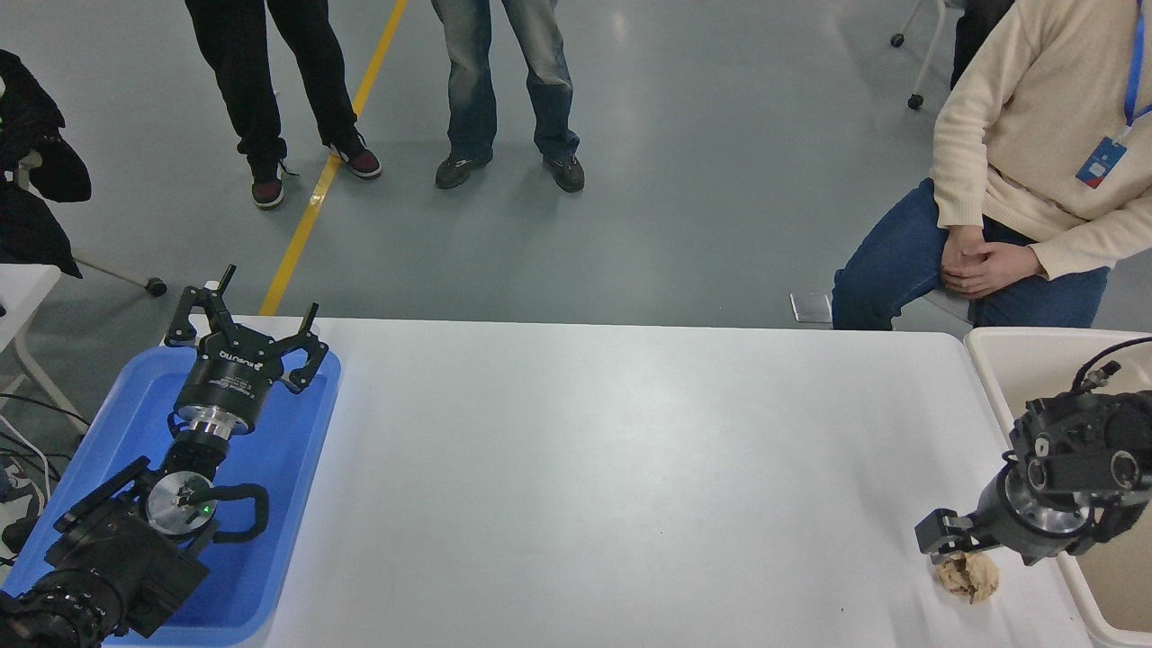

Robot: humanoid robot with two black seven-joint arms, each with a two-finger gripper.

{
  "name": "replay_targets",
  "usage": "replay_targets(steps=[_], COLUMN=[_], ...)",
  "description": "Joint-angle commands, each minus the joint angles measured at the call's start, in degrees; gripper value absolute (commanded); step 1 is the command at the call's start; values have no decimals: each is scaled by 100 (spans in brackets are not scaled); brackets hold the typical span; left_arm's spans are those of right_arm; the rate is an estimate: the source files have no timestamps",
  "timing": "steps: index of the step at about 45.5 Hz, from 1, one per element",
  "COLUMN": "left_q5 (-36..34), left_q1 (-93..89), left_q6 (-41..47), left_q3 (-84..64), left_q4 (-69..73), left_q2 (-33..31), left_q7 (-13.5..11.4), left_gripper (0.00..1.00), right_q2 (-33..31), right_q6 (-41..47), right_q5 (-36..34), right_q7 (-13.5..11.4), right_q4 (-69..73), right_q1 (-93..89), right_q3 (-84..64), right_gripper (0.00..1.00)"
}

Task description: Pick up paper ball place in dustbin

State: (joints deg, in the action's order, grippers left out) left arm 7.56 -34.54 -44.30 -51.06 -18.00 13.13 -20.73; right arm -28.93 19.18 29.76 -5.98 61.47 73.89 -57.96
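Note:
The paper ball (970, 576), a crumpled tan-brown wad, lies on the white table (630, 468) near its front right corner. My right gripper (938, 535) comes in from the right edge and hangs low, right over the ball's upper left side, seemingly touching it. The beige dustbin (988, 360) stands against the table's right edge, just right of the ball, and the right arm partly hides it. My left gripper (245, 315) is open and parked over the blue tray at the lower left.
The shallow blue tray (297, 450) lies under the left arm at the table's left end. A person in a cream sweater (1017, 135) sits beyond the far right corner. Two people stand on the floor beyond the table.

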Motion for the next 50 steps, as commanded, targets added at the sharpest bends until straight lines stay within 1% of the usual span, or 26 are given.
replay_targets(steps=[1,8,41,43,47,50], left_q5=[0,0,0,0,0,0], left_q1=[0,0,0,0,0,0], left_q6=[1,1,1,1,1,1], left_q3=[0,0,0,0,0,0], left_q4=[7,-2,-2,-2,-2,-2], left_q2=[-3,-3,6,-3,-3,6], left_q7=[-1,-1,-1,-1,-1,-1], left_gripper=[100,100,100,100,100,100], right_q2=[1,1,1,1,1,1], right_q6=[-37,-37,-151,-177,-178,-204], right_q5=[12,12,-84,-93,-102,-102], right_q7=[0,9,0,0,0,0], right_q4=[-636,-874,-891,-883,-883,-891], right_q1=[-709,-929,-1114,-1114,-1140,-1166], right_q3=[417,532,945,945,945,954], right_gripper=[100,100,99,96,87,84])
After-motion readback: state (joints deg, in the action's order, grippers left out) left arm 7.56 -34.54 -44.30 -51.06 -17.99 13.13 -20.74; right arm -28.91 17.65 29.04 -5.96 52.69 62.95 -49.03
